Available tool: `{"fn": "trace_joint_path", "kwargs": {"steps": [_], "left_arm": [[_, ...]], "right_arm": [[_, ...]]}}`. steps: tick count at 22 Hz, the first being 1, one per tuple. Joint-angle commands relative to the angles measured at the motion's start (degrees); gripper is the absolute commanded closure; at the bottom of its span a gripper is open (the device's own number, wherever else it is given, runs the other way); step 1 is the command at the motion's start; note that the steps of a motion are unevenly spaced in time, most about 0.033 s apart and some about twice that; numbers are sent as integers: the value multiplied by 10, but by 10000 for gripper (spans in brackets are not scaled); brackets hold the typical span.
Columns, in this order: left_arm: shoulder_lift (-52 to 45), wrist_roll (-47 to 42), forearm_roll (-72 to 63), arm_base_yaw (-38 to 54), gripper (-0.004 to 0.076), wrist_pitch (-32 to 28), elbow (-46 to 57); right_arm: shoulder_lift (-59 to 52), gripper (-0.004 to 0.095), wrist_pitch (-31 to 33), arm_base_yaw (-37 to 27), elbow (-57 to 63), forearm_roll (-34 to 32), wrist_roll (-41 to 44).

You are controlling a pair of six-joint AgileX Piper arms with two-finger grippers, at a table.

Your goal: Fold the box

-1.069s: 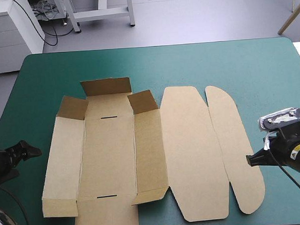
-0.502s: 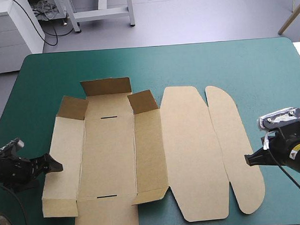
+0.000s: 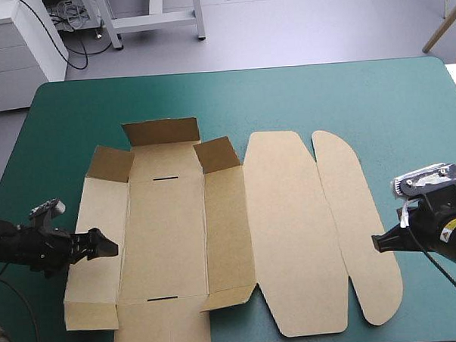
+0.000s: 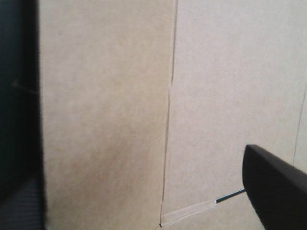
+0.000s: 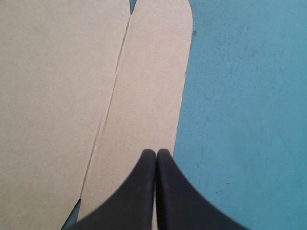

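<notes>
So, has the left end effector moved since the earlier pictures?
Yes. The left end effector has advanced rightward, from beside the box to over its left panel.

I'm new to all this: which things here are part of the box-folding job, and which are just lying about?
Part of the job:
- the box, a brown sheet lying mostly flat, with flaps raised at its far end
- the left gripper, open over the box's left panel
- the right gripper, shut, at the rounded flap's outer edge

Just there:
- the table with its teal-green cover, which only carries the box

Box mostly flat; L gripper over its left panel, R gripper at right flap's edge.
</notes>
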Motion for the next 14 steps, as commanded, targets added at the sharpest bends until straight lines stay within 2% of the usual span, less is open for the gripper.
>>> {"fn": "trace_joint_path", "kwargs": {"steps": [1,9,10,11,14], "left_arm": [[-16,1,-29,-32,7,55,-11],[-16,1,-31,-84,10,55,-11],[-16,0,-30,-84,32,55,-11],[-16,0,-30,-84,58,55,-11],[-16,0,-29,-84,328,55,-11]], "right_arm": [[-1,927,-31,-3,-15,0,-4],[-1,927,-31,-3,-15,0,-4],[-1,927,-31,-3,-15,0,-4],[-1,928,-31,-3,-15,0,-4],[-1,927,-28,-3,-15,0,-4]]}}
